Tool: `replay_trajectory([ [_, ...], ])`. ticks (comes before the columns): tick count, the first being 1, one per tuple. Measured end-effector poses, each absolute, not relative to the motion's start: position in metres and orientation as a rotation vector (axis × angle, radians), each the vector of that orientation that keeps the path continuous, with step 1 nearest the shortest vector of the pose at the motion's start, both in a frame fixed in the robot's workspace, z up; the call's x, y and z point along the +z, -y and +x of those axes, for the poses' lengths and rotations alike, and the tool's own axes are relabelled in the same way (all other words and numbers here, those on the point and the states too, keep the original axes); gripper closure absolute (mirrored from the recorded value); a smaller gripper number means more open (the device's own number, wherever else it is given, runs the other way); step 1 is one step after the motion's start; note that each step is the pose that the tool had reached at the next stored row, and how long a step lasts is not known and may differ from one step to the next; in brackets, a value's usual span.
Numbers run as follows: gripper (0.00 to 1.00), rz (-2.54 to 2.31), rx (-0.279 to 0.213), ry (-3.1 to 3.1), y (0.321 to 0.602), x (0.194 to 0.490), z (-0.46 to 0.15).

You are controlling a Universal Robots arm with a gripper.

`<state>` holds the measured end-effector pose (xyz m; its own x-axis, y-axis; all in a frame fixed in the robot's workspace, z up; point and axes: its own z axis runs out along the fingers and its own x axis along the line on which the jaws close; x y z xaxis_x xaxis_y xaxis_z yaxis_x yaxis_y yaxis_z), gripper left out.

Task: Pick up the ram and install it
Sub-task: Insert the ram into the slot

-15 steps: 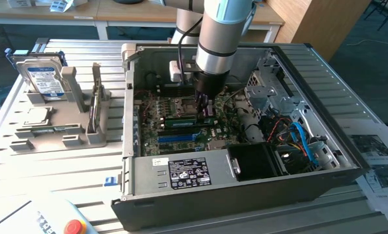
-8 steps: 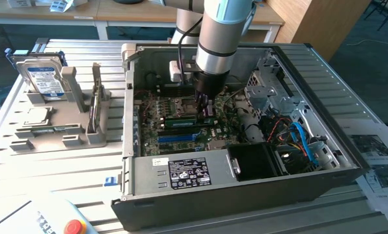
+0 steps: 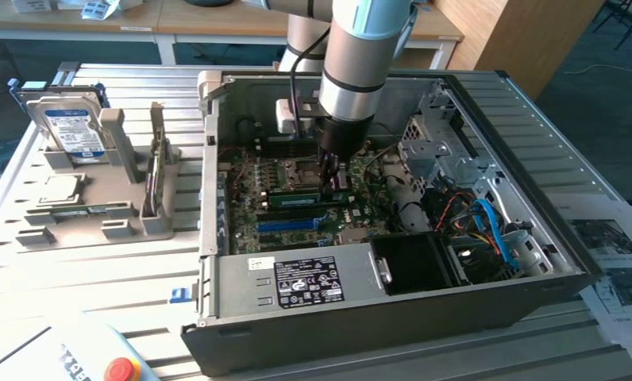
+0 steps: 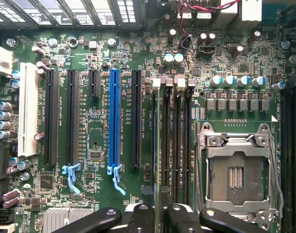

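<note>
To the exterior view's left, well apart from the gripper (image 3: 332,178), we see a grey holder (image 3: 40,234) carrying a hard drive (image 3: 67,127). Inside the open computer case (image 3: 401,325), the ram (image 4: 157,145) stands in its slot just under the gripper; whether the gripper clamps it, we cannot tell. A slatted table (image 3: 115,278) lies beneath.

A: What is lying under the scene?

B: A pale grey tabletop of ribbed metal slats (image 3: 94,262) is spreading across the frame, with soft, even light falling on it.

A: And behind it?

B: A long light-wood workbench on white legs (image 3: 231,28) is running along the back. A tall tan wooden panel (image 3: 512,40) is standing at the exterior view's right, over dark blue-grey floor (image 3: 618,79). Printed white paper sheets (image 3: 618,262) are lying on the slats at that side.
</note>
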<state>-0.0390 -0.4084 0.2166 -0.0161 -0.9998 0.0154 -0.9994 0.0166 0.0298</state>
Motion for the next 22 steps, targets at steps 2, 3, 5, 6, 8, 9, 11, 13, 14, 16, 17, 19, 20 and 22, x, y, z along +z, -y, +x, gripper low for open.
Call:
replay_trajectory([
  [2, 0.81, 2.181, -0.016, 2.217, 0.408, 0.217, -0.039],
  [3, 0.81, 2.181, -0.016, 2.217, 0.408, 0.217, -0.039],
  [5, 0.81, 2.181, -0.016, 2.217, 0.408, 0.217, -0.039],
  [6, 0.81, 2.181, -0.016, 2.217, 0.408, 0.217, -0.039],
  [8, 0.81, 2.181, -0.016, 2.217, 0.408, 0.217, -0.039],
  [9, 0.81, 2.181, -0.016, 2.217, 0.408, 0.217, -0.039],
  [11, 0.81, 2.181, -0.016, 2.217, 0.408, 0.219, -0.039],
  [13, 0.81, 2.181, -0.016, 2.217, 0.408, 0.221, -0.039],
  [14, 0.81, 2.181, -0.016, 2.217, 0.408, 0.222, -0.039],
  [16, 0.81, 2.181, -0.016, 2.217, 0.408, 0.226, -0.039],
  [17, 0.81, 2.181, -0.016, 2.217, 0.408, 0.227, -0.039],
  [19, 0.81, 2.181, -0.016, 2.217, 0.408, 0.231, -0.039],
  [20, 0.81, 2.181, -0.016, 2.217, 0.408, 0.233, -0.039],
  [22, 0.81, 2.181, -0.016, 2.217, 0.408, 0.236, -0.039],
])
